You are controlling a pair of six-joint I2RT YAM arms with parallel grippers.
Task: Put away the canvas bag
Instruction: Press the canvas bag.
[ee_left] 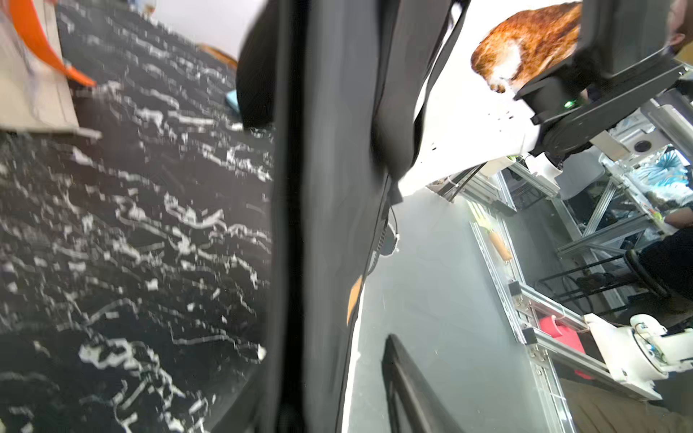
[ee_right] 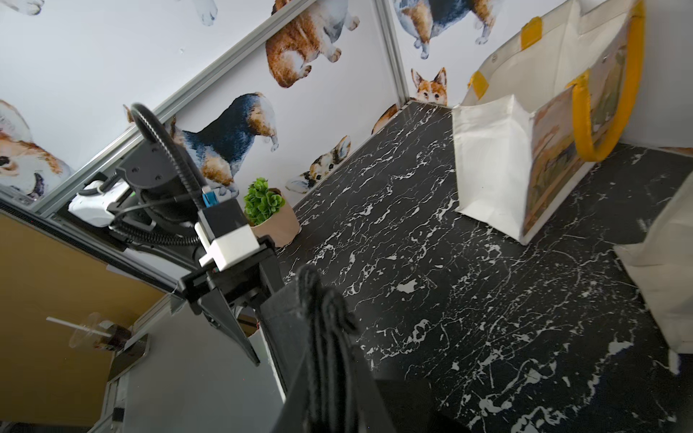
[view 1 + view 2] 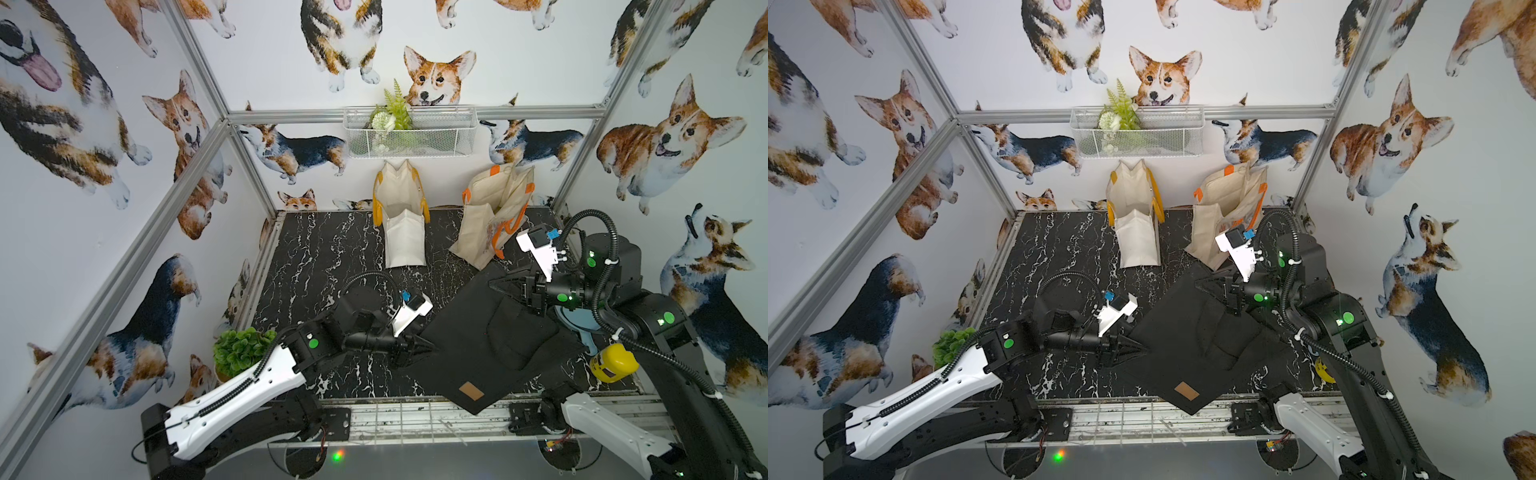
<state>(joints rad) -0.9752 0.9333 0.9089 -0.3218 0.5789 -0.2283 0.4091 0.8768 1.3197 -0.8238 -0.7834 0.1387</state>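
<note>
So the black canvas bag (image 3: pixel 465 332) is hanging from the right pincer, held up above the worktop (image 3: pixel 316 257). Its corner with the tan patch (image 3: pixel 471 391) is poking out over the front edge.

The right pincer (image 3: pixel 495 286) is clamping bunched fabric at the bag corner that's pointing toward the back edge. In the right wrist view the folds are getting squeezed together. The left pincer (image 3: pixel 424 348) is sitting at the bag's left edge with its jaws standing apart, so it's not gripping anything.

I'm guessing the left side is lining up a fresh bite. I'd be going deep enough to catch both layers, not just the hem, and pinching before the right arm is pulling. Otherwise the whole thing is just going to be sliding.

Material-wise, the bag is looking matte, limp and fairly heavy-woven. The worktop is looking like slick marble-print, so little friction there, I reckon.

The two cream totes (image 3: pixel 403 232) (image 3: pixel 486 224) by the back edge are standing stiffer. The white wire basket (image 3: pixel 415 141) is hanging on the back wall, maybe the destination, but I can't tell.
</note>
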